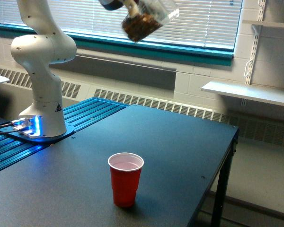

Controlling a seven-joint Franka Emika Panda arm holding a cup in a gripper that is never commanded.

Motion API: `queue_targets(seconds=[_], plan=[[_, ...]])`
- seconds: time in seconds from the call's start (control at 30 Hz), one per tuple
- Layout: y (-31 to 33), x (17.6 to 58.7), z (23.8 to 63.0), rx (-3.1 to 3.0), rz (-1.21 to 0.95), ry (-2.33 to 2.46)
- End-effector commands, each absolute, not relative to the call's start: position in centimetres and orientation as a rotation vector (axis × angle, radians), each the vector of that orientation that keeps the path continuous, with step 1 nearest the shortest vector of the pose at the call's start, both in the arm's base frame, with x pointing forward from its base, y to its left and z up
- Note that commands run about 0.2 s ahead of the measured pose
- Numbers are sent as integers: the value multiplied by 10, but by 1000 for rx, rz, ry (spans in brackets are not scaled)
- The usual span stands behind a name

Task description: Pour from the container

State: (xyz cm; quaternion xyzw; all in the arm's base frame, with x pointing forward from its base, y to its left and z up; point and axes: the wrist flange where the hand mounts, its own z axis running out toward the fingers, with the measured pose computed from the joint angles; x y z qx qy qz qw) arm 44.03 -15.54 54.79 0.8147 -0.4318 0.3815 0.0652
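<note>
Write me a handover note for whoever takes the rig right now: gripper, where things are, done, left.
Gripper: mostly cut off at the top edge of the exterior view; it carries the clear container, though the jaws themselves can't be seen.
Container: high in the air, tilted, brown bits gathered at its lower end, none falling.
Red cup: upright on the black table, below the container and slightly toward the view's left. No brown bits visible in it.
Done: container lifted and carried in.
Left: line up over the red cup, probably lower, then pour.

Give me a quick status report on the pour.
Gripper at top edge, shut on clear cup. Cup tilted, brown bits inside, high above red cup. Red cup upright on table, nothing between.
</note>
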Motion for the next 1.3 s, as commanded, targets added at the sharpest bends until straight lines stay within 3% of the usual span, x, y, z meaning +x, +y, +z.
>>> queue_targets(seconds=[0.03,0.57,1.3], plan=[[-168,427,530,2416,1135,-1361],[-185,406,480,2396,1009,-1393],[-199,411,419,2363,810,-1397]])
